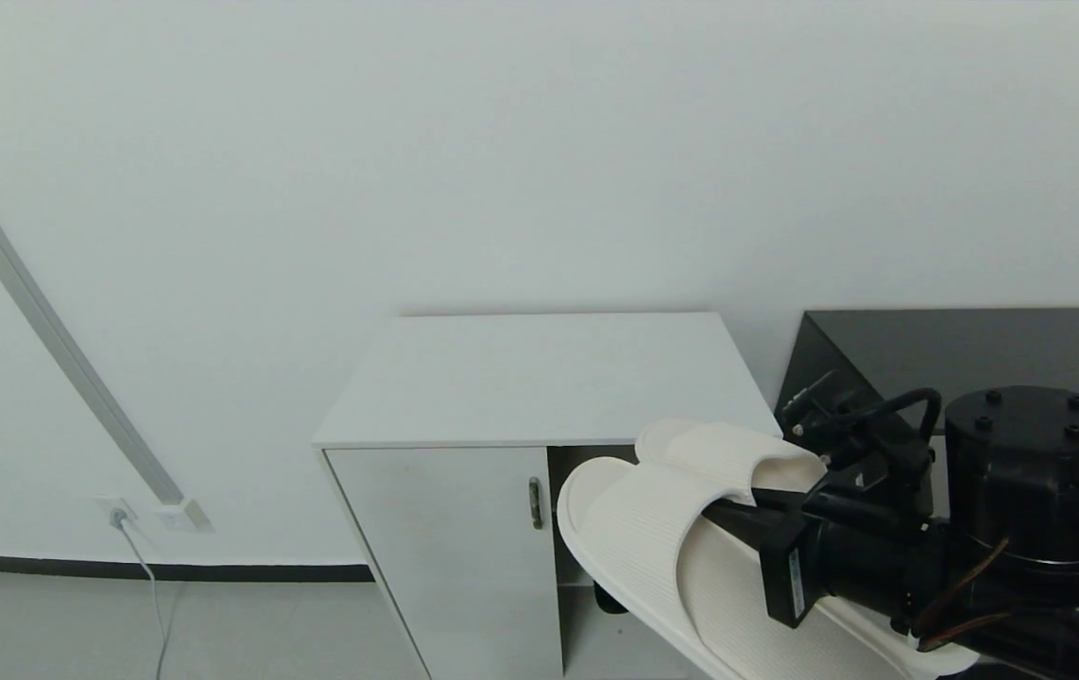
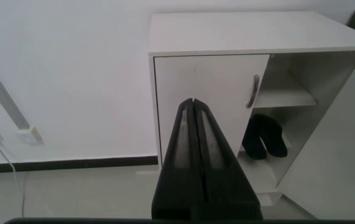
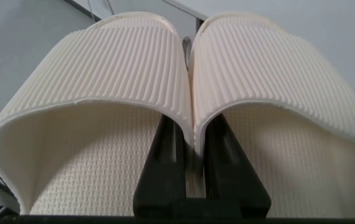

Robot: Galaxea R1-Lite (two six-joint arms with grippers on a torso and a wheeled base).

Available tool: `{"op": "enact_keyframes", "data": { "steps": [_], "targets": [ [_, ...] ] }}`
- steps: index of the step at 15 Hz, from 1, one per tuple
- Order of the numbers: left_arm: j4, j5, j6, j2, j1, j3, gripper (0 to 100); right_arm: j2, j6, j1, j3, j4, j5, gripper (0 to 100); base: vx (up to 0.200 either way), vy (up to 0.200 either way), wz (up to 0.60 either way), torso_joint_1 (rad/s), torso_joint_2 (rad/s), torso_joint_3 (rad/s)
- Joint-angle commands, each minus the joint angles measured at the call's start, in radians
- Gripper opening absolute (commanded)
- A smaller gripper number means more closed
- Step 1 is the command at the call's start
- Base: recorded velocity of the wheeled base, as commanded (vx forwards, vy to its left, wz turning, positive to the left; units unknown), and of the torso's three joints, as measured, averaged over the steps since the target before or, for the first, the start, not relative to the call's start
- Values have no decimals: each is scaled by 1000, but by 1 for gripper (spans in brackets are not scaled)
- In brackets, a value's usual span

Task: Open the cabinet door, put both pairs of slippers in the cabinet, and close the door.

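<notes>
A pair of white ribbed slippers point(image 1: 653, 538) point(image 3: 127, 68) hangs in the air in front of the cabinet's open right half. My right gripper point(image 1: 738, 510) point(image 3: 193, 149) is shut on it, one finger under each strap, pinching the inner sides together. The white cabinet point(image 1: 539, 378) point(image 2: 245, 31) stands against the wall. Its left door point(image 1: 445, 548) point(image 2: 208, 74) is closed and its right door point(image 2: 326, 149) is swung open. A pair of black slippers point(image 2: 264, 137) point(image 1: 610, 597) leans in the lower compartment under a shelf point(image 2: 286, 96). My left gripper point(image 2: 193, 118) is shut and empty, pointing at the closed door.
A dark panel point(image 1: 974, 349) stands right of the cabinet. A wall socket point(image 1: 119, 515) with a cable and a slanted grey conduit point(image 1: 48, 331) are on the wall to the left. Bare floor point(image 1: 218, 633) lies left of the cabinet.
</notes>
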Motion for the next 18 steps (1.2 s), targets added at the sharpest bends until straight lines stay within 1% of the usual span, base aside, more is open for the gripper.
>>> {"op": "enact_keyframes", "data": {
  "steps": [1, 5, 6, 14, 18],
  "targets": [
    [0, 0, 0, 1, 0, 0, 0, 5, 0, -2, 3, -1, 2, 0, 0, 0, 0, 0, 0, 0],
    [0, 0, 0, 1, 0, 0, 0, 6, 0, 0, 6, -1, 3, 0, 0, 0, 0, 0, 0, 0],
    [0, 1, 0, 1, 0, 0, 0, 6, 0, -2, 6, -1, 3, 0, 0, 0, 0, -115, 276, 149],
    [0, 1, 0, 1, 0, 0, 0, 20, 0, -2, 13, -1, 3, 0, 0, 0, 0, -157, 364, 203],
    [0, 1, -2, 1, 0, 0, 0, 31, 0, 0, 21, -15, 3, 0, 0, 0, 0, -214, 504, 290]
  ]
}}
